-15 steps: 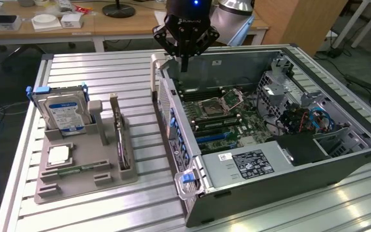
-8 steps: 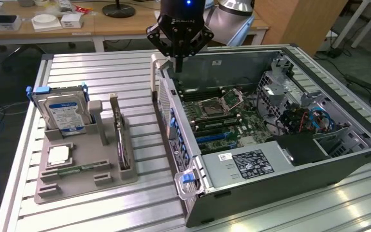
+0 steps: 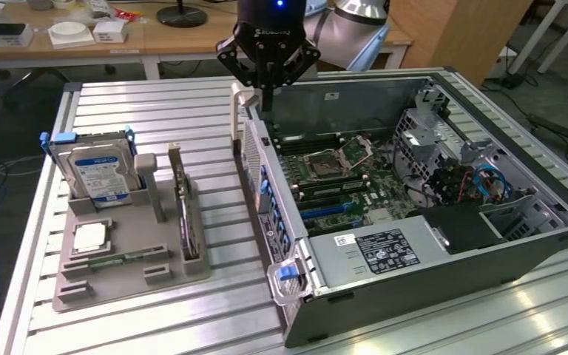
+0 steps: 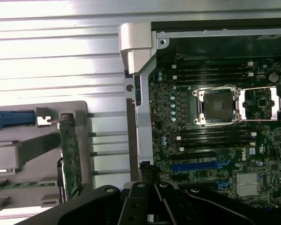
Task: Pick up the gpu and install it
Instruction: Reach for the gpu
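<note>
Entry: claw (image 3: 264,86), clenched, fingers drawn fully together, nothing grasped or touched. It is suspended above the open computer case (image 3: 461,285), over the far corner of its side wall.
Entry: gpu (image 3: 180,201), stood on edge in a slot of the grey holder (image 3: 116,277). The holder is set beside the case, on the exterior view's left of it, and the gpu is well apart from the claw.

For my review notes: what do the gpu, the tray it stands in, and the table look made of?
gpu: green board with a dark face and small parts on it, probably fibreglass circuit laminate, matte.
Tray: even matte grey with moulded-looking slots, likely plastic, possibly printed.
Table: bright ribbed slats throwing glare, apparently bare aluminium profile.
</note>
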